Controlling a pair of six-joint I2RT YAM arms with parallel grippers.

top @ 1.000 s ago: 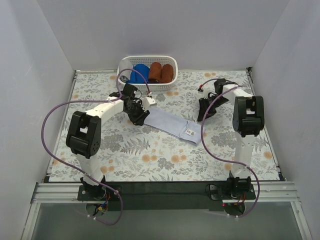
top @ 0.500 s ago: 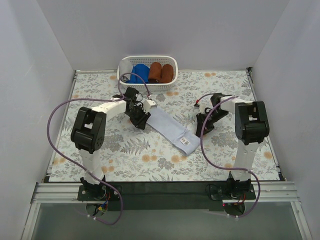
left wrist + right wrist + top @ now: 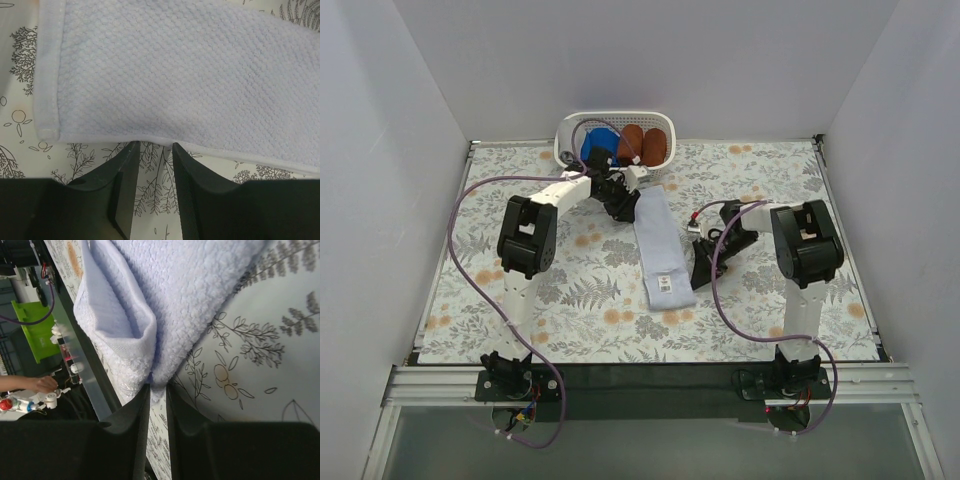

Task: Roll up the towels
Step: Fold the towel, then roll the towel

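Observation:
A pale lavender towel (image 3: 658,250) lies as a long strip on the flowered tablecloth, running from near the basket toward the front edge. My left gripper (image 3: 628,210) sits at its far end. In the left wrist view its fingertips (image 3: 132,148) rest at the towel's hem (image 3: 175,75), with a narrow gap between them that shows bare tablecloth. My right gripper (image 3: 698,278) is at the strip's near right edge. In the right wrist view this gripper (image 3: 157,387) is part open, its fingertips at a bunched fold of the towel (image 3: 165,290).
A white basket (image 3: 660,176) stands at the back centre, just behind the left gripper, with bright blue (image 3: 598,143) and rust-brown (image 3: 642,143) cloth rolls inside. White walls close in the left, back and right. Purple cables loop from both arms.
The towel has swung from a slant across the table to lying almost straight front to back. The left gripper moved toward the basket; the right gripper moved left and nearer the front.

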